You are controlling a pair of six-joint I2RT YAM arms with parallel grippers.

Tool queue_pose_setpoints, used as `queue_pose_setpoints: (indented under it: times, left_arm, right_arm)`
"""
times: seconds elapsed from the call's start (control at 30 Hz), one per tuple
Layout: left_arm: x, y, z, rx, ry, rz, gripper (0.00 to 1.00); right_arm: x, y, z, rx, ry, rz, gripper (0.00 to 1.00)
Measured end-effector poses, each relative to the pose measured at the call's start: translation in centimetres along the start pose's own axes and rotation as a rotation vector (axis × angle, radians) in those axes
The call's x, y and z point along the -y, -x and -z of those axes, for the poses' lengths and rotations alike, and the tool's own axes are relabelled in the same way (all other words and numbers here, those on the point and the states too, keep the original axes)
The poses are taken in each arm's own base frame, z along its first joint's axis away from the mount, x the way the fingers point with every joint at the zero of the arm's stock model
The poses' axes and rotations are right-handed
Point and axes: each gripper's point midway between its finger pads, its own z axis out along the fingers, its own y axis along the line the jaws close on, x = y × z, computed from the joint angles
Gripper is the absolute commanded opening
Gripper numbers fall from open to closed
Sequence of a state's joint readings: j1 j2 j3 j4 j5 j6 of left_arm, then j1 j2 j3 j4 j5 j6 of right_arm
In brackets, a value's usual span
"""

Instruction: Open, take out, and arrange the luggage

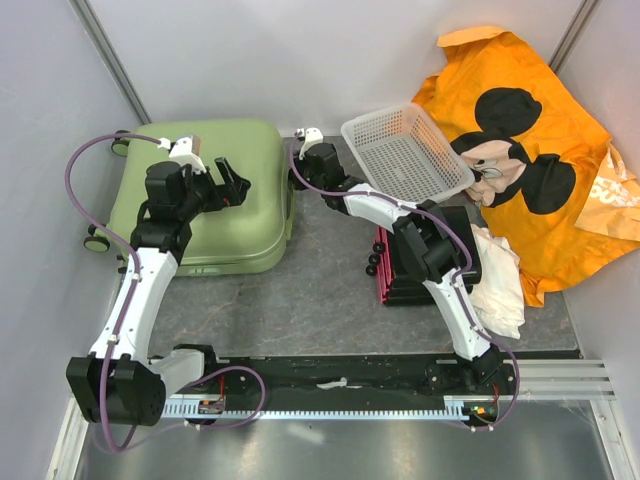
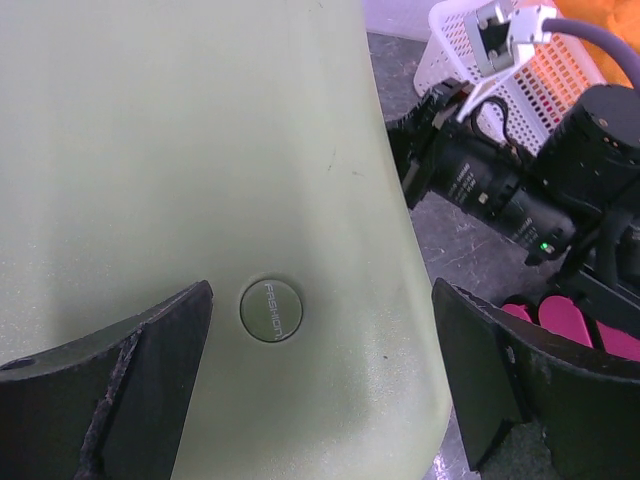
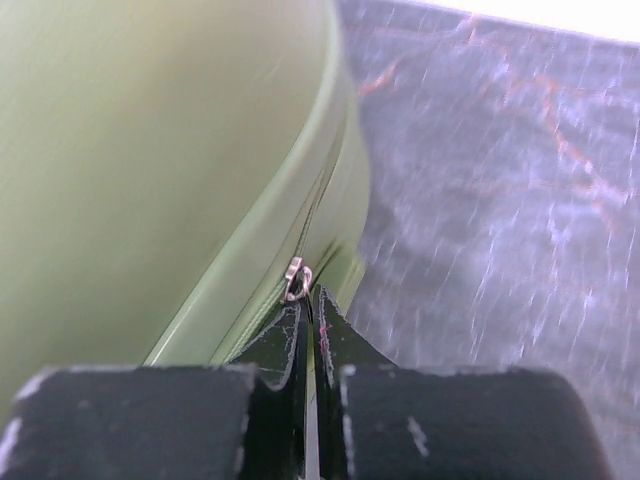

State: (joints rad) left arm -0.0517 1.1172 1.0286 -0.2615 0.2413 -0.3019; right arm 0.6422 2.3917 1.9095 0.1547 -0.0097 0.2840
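Observation:
The pale green suitcase (image 1: 215,215) lies flat and closed at the back left of the table, its small black wheels on the left. My left gripper (image 1: 235,185) hovers open just above its lid. In the left wrist view the fingers (image 2: 320,360) straddle the lid's right part (image 2: 200,150), beside a round "FASHION" badge (image 2: 271,308). My right gripper (image 1: 295,178) is at the suitcase's right edge. In the right wrist view it (image 3: 312,300) is shut on the metal zipper pull (image 3: 298,280) along the side seam of the suitcase (image 3: 150,150).
A white mesh basket (image 1: 405,150) rests tilted at the back centre. A black box with pink drawers (image 1: 400,270) stands under the right arm. An orange Mickey Mouse cloth (image 1: 520,150) and a white cloth (image 1: 495,280) lie on the right. Walls close in at left and back.

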Motion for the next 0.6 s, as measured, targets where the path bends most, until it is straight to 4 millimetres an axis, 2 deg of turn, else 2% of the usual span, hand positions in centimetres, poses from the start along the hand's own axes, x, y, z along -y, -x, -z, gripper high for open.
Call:
queue_pose_setpoints:
  times: [0.23, 0.6]
  left_arm:
    - [0.0, 0.0, -0.2, 0.0, -0.005, 0.0, 0.98]
    - [0.1, 0.1, -0.3, 0.003, -0.008, -0.001, 0.98]
  right_arm:
    - [1.6, 1.4, -2.7, 0.047, 0.003, -0.006, 0.09]
    - [3.0, 2.4, -5.0, 0.13, 0.013, 0.04, 0.2]
